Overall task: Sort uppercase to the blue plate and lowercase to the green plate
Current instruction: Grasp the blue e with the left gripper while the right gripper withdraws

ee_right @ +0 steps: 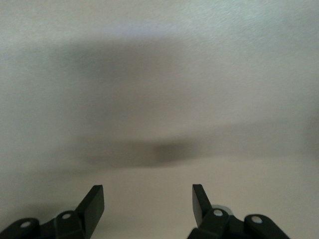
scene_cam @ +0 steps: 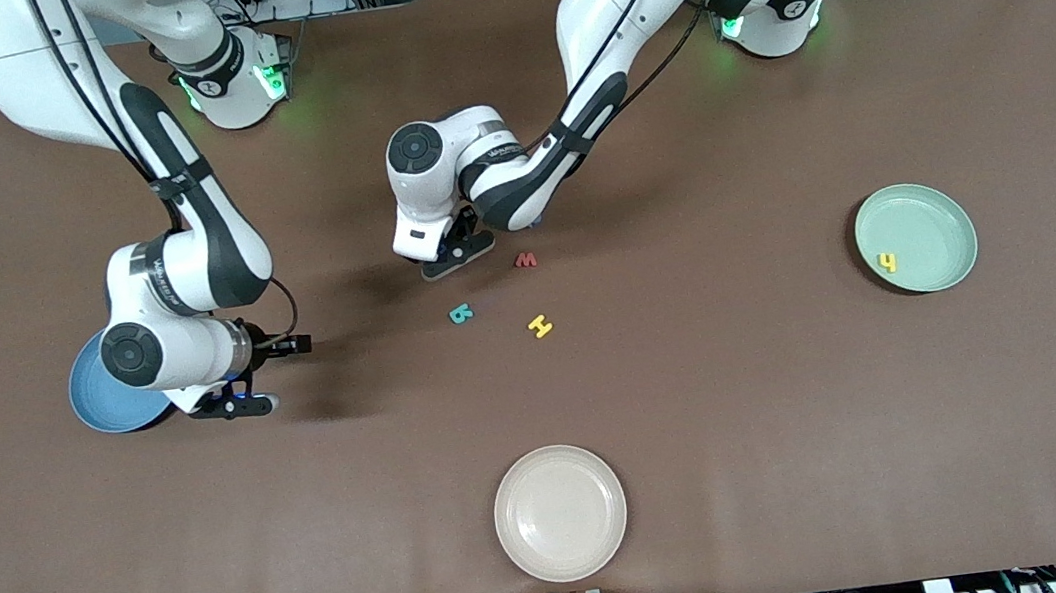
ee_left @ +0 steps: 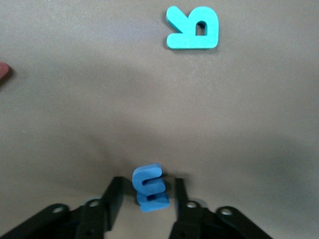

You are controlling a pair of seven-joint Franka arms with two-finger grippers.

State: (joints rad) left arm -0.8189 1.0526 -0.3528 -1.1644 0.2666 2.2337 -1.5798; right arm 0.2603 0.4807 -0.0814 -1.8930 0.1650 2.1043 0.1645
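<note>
My left gripper (scene_cam: 457,255) is low over the middle of the table, open. In the left wrist view a blue S-shaped foam letter (ee_left: 149,191) stands on edge between its fingers (ee_left: 113,196), with a gap on each side. The front view hides this letter under the hand. A teal R (scene_cam: 461,313) (ee_left: 194,30), a red w (scene_cam: 526,259) and a yellow H (scene_cam: 541,326) lie close by. The green plate (scene_cam: 938,271) holds a yellow h (scene_cam: 887,262). My right gripper (scene_cam: 234,405) (ee_right: 148,191) is open and empty over bare table beside the blue plate (scene_cam: 98,405), which its arm partly covers.
A cream-white plate (scene_cam: 561,512) sits near the table's front edge, nearer to the front camera than the letters. A sliver of red (ee_left: 2,72) shows at the edge of the left wrist view. Brown tabletop lies between the letters and both coloured plates.
</note>
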